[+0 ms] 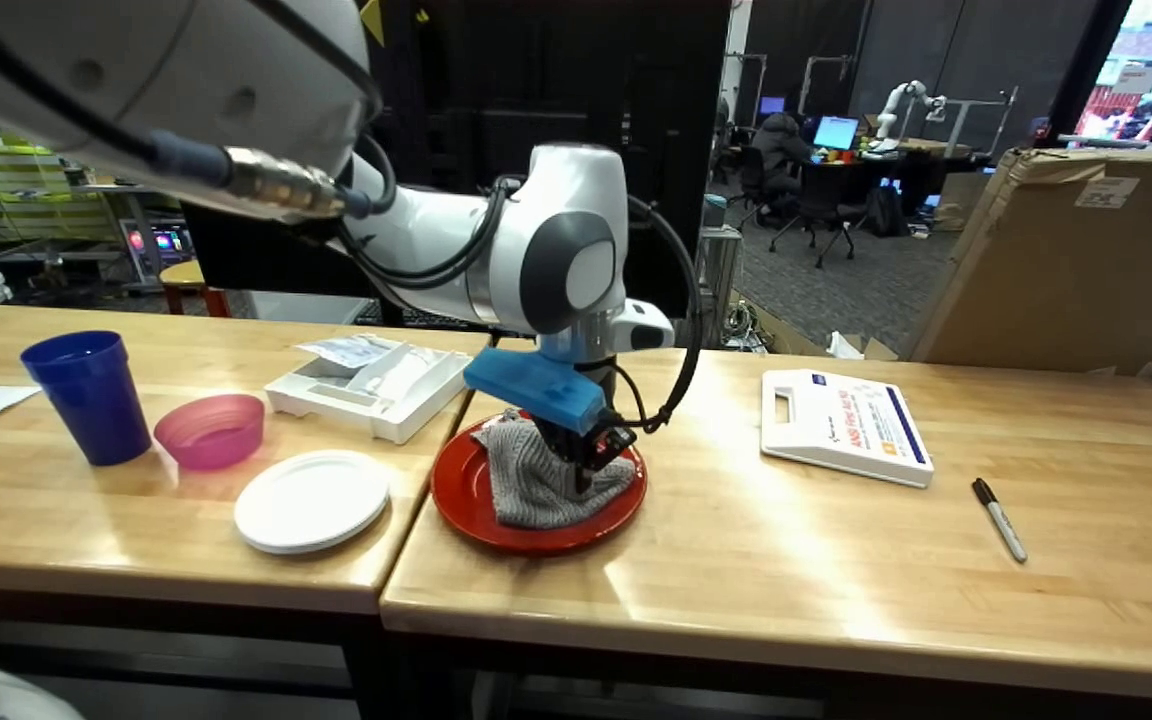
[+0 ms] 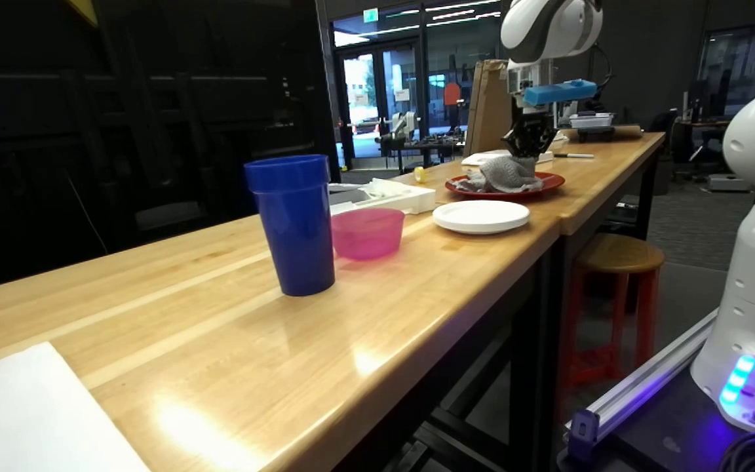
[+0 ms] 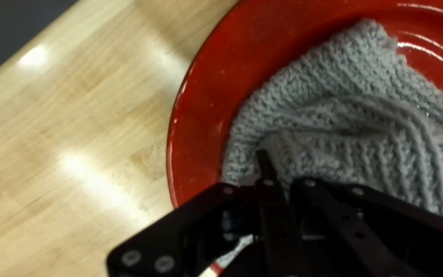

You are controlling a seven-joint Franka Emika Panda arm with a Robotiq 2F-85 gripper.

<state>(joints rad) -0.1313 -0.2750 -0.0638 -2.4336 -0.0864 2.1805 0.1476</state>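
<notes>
Your pincer (image 1: 581,486), closed, reaches down to the grey cloth (image 1: 530,487) on a red plate (image 1: 459,497); any grip is unclear.

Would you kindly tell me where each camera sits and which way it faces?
An exterior view: raised before the tables, looking down across them; arm and gripper show.
An exterior view: near the tables' end, looking along them; robot base, arm and gripper show.
Wrist view: above the red plate, looking down; only the gripper shows.
Both exterior views share the blue cup; all share the gray cloth.
</notes>
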